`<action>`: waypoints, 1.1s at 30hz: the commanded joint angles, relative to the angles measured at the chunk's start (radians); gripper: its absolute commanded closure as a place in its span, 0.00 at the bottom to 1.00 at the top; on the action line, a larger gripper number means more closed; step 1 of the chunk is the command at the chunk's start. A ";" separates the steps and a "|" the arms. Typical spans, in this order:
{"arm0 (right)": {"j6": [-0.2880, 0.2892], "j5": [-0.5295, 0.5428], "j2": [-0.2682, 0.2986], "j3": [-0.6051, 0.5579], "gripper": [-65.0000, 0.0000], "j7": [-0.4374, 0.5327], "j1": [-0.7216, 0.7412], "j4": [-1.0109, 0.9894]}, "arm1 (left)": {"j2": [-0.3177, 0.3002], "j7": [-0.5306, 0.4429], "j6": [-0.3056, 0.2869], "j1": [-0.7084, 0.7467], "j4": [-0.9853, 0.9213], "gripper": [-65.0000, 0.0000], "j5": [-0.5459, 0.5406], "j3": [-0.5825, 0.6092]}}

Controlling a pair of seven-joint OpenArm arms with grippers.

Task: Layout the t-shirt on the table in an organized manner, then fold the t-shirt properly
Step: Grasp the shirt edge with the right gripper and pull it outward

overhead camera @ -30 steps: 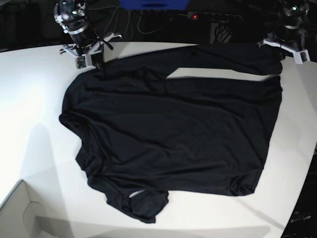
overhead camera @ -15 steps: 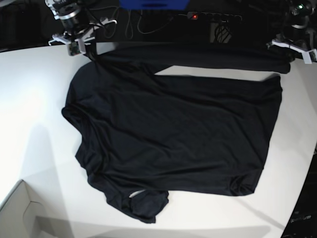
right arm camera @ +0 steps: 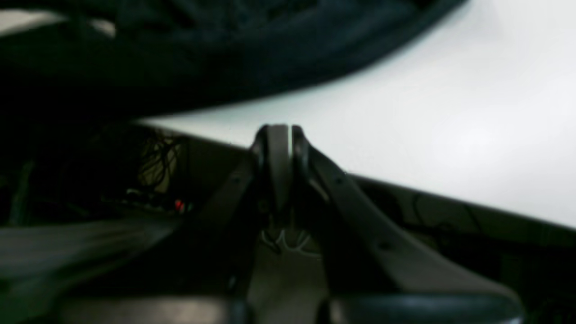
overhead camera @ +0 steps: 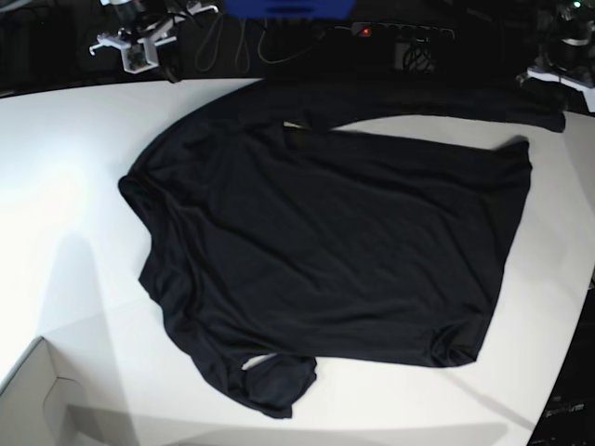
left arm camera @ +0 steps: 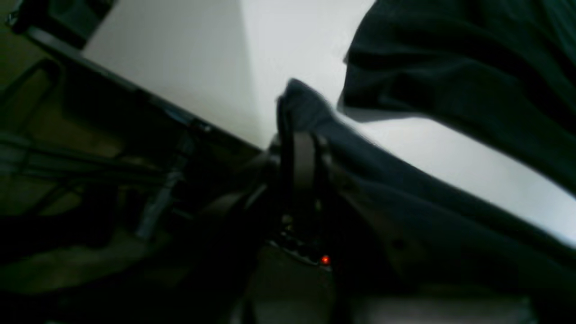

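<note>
White table (overhead camera: pixel 65 167) under black t-shirt (overhead camera: pixel 335 242); dark surroundings.

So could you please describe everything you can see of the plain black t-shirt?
The plain black t-shirt of thin, soft fabric bears no print. It lies mostly flat but creased on the smooth white table, with its lower left corner bunched into folds. A long strip along its far edge stretches toward the left gripper, which pinches its end. The right gripper is shut and empty, off the cloth.
</note>
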 commanded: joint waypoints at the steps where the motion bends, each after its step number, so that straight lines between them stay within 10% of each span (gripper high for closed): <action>1: 0.003 0.010 0.002 0.002 1.00 0.030 -0.018 0.014 | -0.011 -0.024 -0.018 -0.001 0.019 1.00 -0.010 -0.019; 14: 0.003 0.007 -0.033 -0.041 0.99 0.023 0.014 0.015 | -0.003 -0.024 -0.049 -0.001 0.011 1.00 -0.007 -0.027; 25: 0.003 0.006 -0.035 -0.124 0.50 0.020 0.099 -0.068 | -0.003 -0.024 -0.049 0.001 0.016 1.00 -0.009 -0.026; 33: 0.003 0.006 -0.035 -0.124 0.46 0.023 0.188 -0.227 | -0.001 -0.024 -0.049 0.001 0.014 1.00 -0.009 -0.026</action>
